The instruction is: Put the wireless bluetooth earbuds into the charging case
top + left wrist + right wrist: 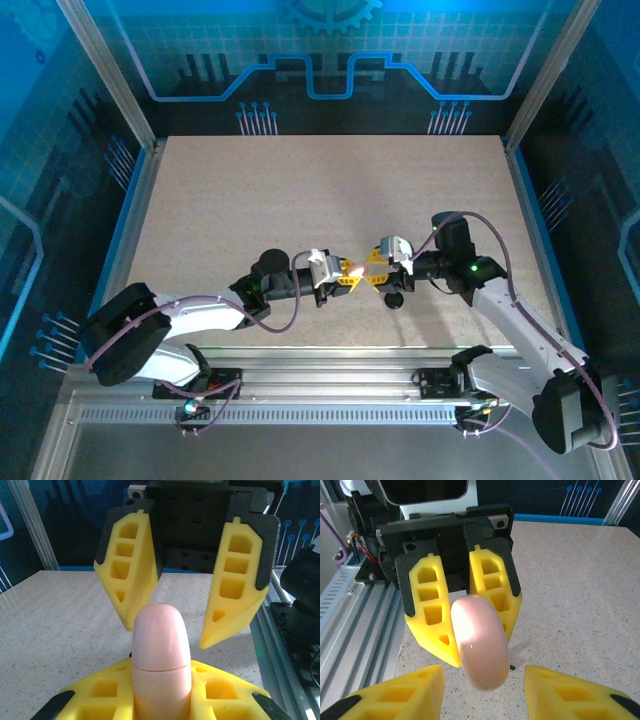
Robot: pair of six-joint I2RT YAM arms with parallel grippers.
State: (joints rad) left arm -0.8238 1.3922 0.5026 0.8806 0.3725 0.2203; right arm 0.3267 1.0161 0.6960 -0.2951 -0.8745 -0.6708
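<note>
**Top view:** my left pincer (338,272) and right pincer (374,268) meet tip to tip mid-table (300,190). A round black object shows just beside the right one. **Wrist views:** my left pincer is clamped on a pink oval capsule (161,650), and my right pincer's jaws stand apart around the capsule's free end.
</note>
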